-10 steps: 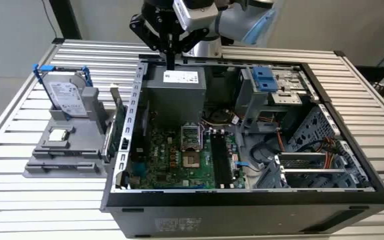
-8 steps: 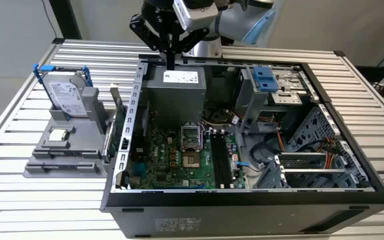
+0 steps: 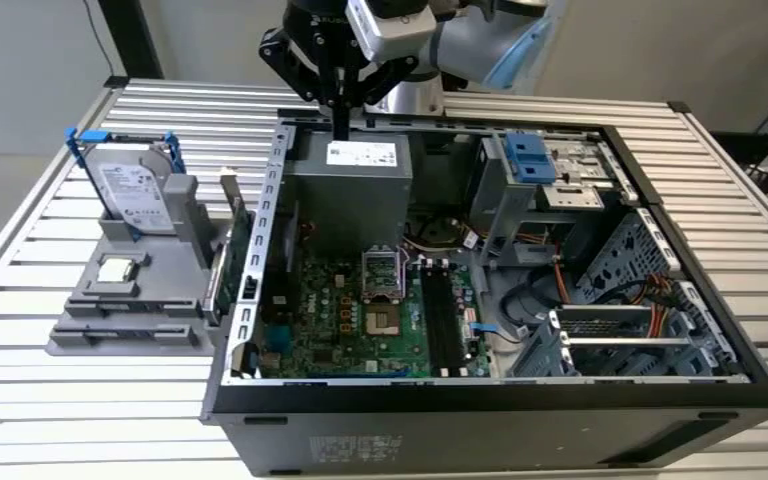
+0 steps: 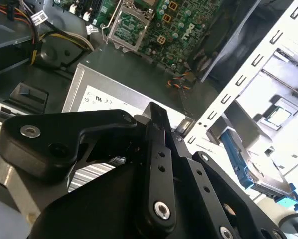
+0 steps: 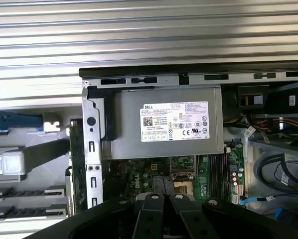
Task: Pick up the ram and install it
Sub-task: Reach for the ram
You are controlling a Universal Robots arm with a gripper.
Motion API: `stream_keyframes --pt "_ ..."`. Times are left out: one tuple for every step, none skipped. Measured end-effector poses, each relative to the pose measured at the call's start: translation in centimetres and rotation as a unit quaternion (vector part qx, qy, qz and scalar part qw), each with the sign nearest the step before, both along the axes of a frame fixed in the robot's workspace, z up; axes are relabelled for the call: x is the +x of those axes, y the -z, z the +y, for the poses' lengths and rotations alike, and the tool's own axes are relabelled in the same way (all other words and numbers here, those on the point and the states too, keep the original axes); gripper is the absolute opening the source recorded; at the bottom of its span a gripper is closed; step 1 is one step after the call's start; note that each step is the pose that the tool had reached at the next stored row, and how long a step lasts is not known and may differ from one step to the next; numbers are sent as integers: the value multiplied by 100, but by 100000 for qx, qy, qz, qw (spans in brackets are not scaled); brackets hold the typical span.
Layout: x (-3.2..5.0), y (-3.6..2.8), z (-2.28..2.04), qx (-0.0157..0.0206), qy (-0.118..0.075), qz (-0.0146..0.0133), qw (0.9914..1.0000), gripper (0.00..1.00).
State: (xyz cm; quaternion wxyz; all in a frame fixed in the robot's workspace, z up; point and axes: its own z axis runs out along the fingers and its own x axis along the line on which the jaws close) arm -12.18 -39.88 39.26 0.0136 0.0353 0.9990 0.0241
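White printed label (image 5: 174,121) with barcodes and small marks on grey power supply (image 5: 126,129). Pale sticker (image 3: 121,178) on upright hard drive (image 3: 152,205). White print (image 3: 344,446) on case front (image 3: 518,430). Fine print too small to make out.

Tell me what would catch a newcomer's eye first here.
The open computer case sits centre, its green motherboard exposed. The gripper hangs over the grey power supply at the case's far end. At the exterior view's left, a silver hard drive stands in a grey holder.
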Motion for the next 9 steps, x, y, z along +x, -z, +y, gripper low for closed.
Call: stream_keyframes --pt "-1 0 0 1 1 -2 100000 0" --pt "-7 0 0 1 7 -3 100000 0" --pt "-16 -1 0 -5 10 -1 100000 0" --pt "-22 -1 0 -4 1 2 100000 0" --pt "-35 0 0 -1 1 -2 100000 0" --pt "-61 0 0 -3 -4 -1 100000 0" --pt "-92 0 0 0 -12 -1 100000 0" --pt "-129 0 0 -6 -30 0 100000 0" --pt "-165 0 0 0 -53 -1 100000 0"
